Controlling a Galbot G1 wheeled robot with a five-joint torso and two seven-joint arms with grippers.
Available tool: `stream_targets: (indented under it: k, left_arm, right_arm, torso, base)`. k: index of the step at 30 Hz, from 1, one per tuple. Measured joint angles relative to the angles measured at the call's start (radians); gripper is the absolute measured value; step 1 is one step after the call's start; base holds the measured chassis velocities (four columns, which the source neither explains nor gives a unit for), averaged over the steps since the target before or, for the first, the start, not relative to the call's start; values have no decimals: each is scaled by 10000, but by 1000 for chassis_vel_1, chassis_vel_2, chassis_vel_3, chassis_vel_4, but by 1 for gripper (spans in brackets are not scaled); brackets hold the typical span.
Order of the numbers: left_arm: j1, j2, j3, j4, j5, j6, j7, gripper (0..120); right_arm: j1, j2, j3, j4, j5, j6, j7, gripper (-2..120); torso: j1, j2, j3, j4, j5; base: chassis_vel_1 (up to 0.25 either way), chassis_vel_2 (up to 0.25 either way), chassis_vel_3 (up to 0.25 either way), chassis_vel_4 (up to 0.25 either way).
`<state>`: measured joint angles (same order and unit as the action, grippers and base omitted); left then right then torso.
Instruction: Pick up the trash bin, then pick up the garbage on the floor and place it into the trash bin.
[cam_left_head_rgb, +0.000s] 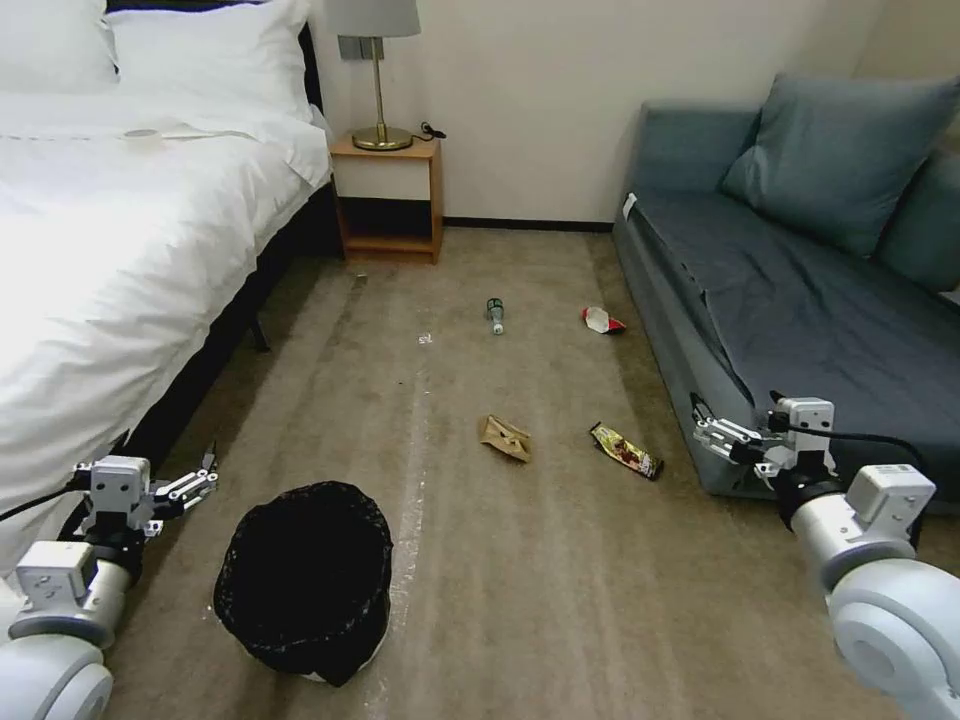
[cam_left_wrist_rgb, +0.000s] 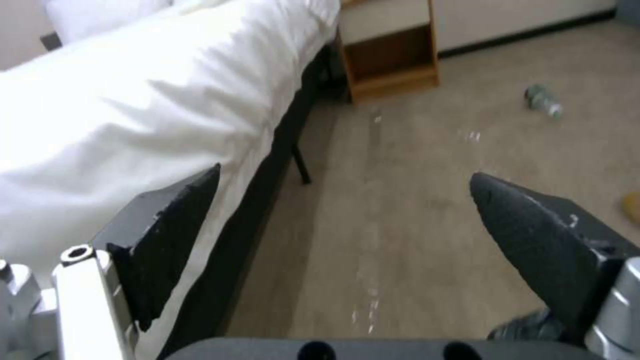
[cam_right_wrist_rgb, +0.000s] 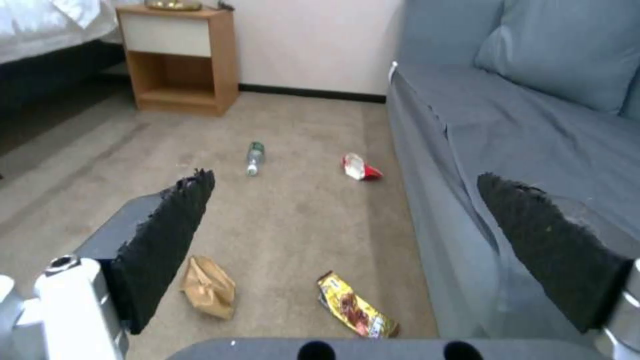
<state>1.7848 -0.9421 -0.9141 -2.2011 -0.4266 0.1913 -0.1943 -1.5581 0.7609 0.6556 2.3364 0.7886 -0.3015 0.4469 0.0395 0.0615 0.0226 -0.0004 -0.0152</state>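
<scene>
The trash bin (cam_left_head_rgb: 305, 580), white and lined with a crinkly black bag, stands on the carpet at the lower left. Just left of it, by the bed, my left gripper (cam_left_head_rgb: 195, 480) (cam_left_wrist_rgb: 345, 172) hangs open and holds nothing. The garbage lies farther out on the floor: a crumpled brown paper bag (cam_left_head_rgb: 505, 438) (cam_right_wrist_rgb: 209, 286), a yellow snack wrapper (cam_left_head_rgb: 625, 450) (cam_right_wrist_rgb: 357, 305), a red-and-white wrapper (cam_left_head_rgb: 601, 320) (cam_right_wrist_rgb: 360, 167) and a small bottle (cam_left_head_rgb: 495, 314) (cam_right_wrist_rgb: 254, 156) (cam_left_wrist_rgb: 543, 100). My right gripper (cam_left_head_rgb: 715, 432) (cam_right_wrist_rgb: 343, 175) is open and empty beside the sofa's front.
A white bed (cam_left_head_rgb: 120, 250) runs along the left. A wooden nightstand (cam_left_head_rgb: 388, 200) with a lamp stands against the far wall. A blue-grey sofa (cam_left_head_rgb: 800, 300) borders the right. Carpet (cam_left_head_rgb: 450, 560) stretches between bed and sofa, with a tiny scrap (cam_left_head_rgb: 425, 339) near the bottle.
</scene>
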Motion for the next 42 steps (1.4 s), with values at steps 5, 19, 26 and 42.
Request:
stream_targets:
  k: [5, 19, 26, 42]
  left_arm:
    - [367, 216, 157, 98, 4, 564, -328, 100]
    - [601, 581, 628, 193, -1183, 3209, -839, 99]
    - [-144, 160, 1348, 706, -1456, 3595, -973, 98]
    - [-2244, -482, 3102, 2225, -1775, 3890, -1321, 98]
  right_arm:
    - [-151, -152, 14, 26, -92, 0, -6, 100]
    - [-531, -74, 83, 253, -398, 47, -18, 100]
    - [-779, 65, 77, 372, -621, 81, -40, 100]
    - [-1344, 472, 173, 638, -1021, 80, -86, 100]
  torso:
    - [0, 1, 0, 2, 0]
    - [0, 0, 0, 0, 1]
    - [0, 0, 0, 0, -1]
    - [0, 0, 0, -2, 0]
  base:
    - [0, 0, 0, 0]
    - [0, 0, 0, 0]
    - [0, 0, 0, 0]
    - [0, 0, 0, 0]
